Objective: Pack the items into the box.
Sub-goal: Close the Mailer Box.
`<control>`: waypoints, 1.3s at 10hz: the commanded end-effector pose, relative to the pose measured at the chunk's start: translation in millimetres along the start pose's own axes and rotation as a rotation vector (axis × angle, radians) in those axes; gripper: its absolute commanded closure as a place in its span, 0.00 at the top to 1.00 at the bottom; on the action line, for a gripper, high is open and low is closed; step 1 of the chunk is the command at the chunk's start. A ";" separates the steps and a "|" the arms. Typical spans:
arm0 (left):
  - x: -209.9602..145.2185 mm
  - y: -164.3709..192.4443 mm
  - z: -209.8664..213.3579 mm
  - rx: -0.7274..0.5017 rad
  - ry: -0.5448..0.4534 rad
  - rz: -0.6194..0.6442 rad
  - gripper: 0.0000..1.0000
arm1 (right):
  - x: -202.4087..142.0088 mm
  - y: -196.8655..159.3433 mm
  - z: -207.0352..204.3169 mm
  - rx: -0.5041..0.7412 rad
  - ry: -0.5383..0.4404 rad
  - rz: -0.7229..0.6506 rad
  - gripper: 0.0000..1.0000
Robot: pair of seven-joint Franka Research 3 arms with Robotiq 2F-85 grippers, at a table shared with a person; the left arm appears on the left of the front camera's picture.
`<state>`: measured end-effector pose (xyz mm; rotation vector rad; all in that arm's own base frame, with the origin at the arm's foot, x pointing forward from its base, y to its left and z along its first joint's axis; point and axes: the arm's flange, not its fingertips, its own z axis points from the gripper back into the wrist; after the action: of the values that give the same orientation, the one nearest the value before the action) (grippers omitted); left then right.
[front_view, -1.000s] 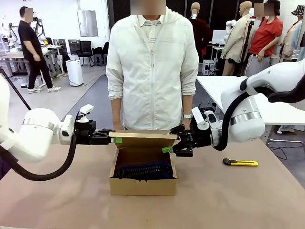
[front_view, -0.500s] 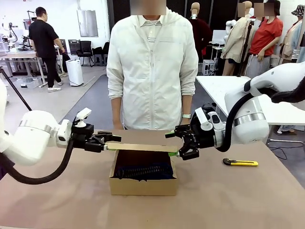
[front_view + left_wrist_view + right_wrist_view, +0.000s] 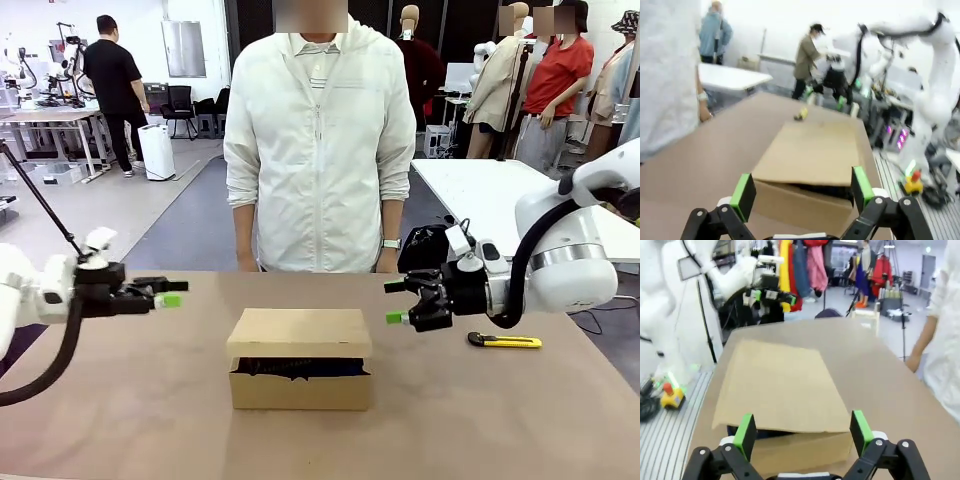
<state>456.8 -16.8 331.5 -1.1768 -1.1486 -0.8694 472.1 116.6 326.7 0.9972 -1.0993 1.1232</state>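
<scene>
The brown cardboard box sits at the table's middle with its flap lid lying down over the top. Through the narrow gap under the lid's front edge shows the navy blue pouch. The small black gadget is hidden. My left gripper hangs open to the left of the box, apart from it, with nothing between its fingers. To the right of the box my right gripper stands open and empty as well. Each wrist view looks at the box from its own side, past open green-padded fingers.
A yellow-and-black utility knife lies on the table at the right, behind my right gripper. A person in a white jacket stands at the far edge, hands low behind the table. Bare brown table surrounds the box.
Both grippers let go of the lid and drew outward, away from the box. The lid, held raised a second ago, has dropped down over the box.
</scene>
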 end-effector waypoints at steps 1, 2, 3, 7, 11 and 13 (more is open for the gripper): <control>19.5 -4.9 -24.7 0.058 -0.213 -0.026 1.00 | 13.8 -12.6 -14.2 -0.083 -0.176 -0.076 1.00; 22.0 0.4 -44.9 0.046 -0.193 -0.041 1.00 | 15.6 -21.4 -28.3 -0.070 -0.169 -0.091 1.00; 21.2 7.1 -68.6 -0.021 -0.139 -0.041 1.00 | 15.9 -28.0 -48.0 -0.012 -0.126 -0.096 1.00; -4.9 24.1 -119.5 -0.131 0.096 -0.041 1.00 | 13.6 -14.2 -95.7 0.080 0.125 -0.079 1.00; -46.8 36.3 -157.8 -0.223 0.297 -0.096 1.00 | -1.4 -4.9 -119.6 0.197 0.334 -0.064 1.00; -50.2 34.3 -163.2 -0.213 0.360 -0.134 1.00 | -10.8 -1.9 -119.5 0.203 0.396 -0.066 1.00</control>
<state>511.3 -172.2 276.3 -1.1055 -0.8658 -1.2356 485.4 227.2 296.9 0.9464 -0.6971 1.3243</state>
